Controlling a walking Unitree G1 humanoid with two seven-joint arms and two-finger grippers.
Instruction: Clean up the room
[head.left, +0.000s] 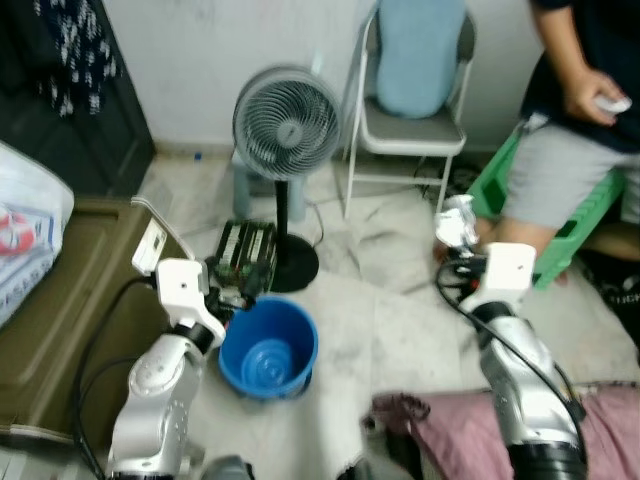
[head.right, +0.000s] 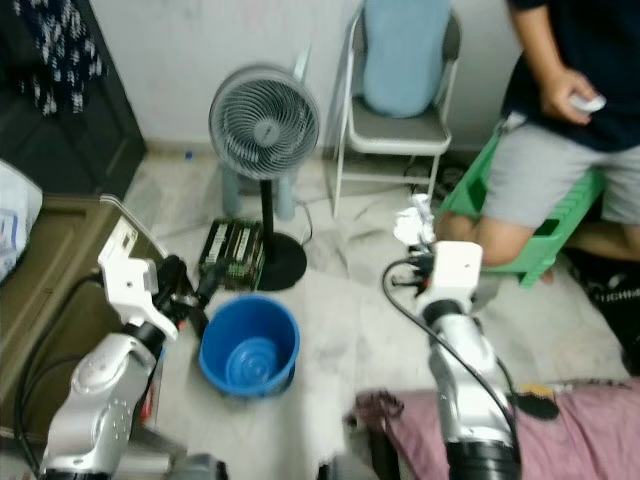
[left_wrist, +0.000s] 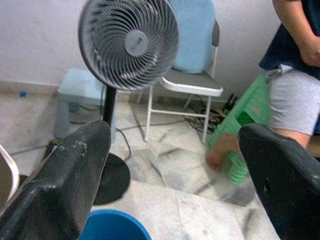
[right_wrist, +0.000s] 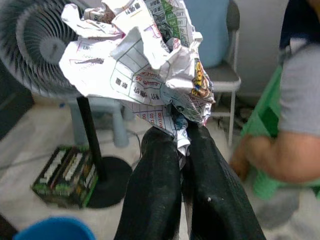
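Right gripper (right_wrist: 182, 150) clamps one crumpled printed paper (right_wrist: 145, 60). Left gripper (left_wrist: 175, 165) wide open, holding nothing, above one blue bucket (head.left: 268, 346). One pedestal fan (head.left: 286, 125) behind.

The bucket (head.left: 267, 349) sits on the floor before the fan (head.left: 285, 125); a chair (head.left: 412, 110) stands behind, a person (head.left: 580, 120) seated right.

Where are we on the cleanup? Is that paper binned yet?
Not yet. The right gripper is shut on the crumpled paper, held up above the floor to the right of the blue bucket. The bucket looks empty, so nothing visible is binned. The left gripper is open beside the bucket. Left to do: carry the paper over the bucket and release it.
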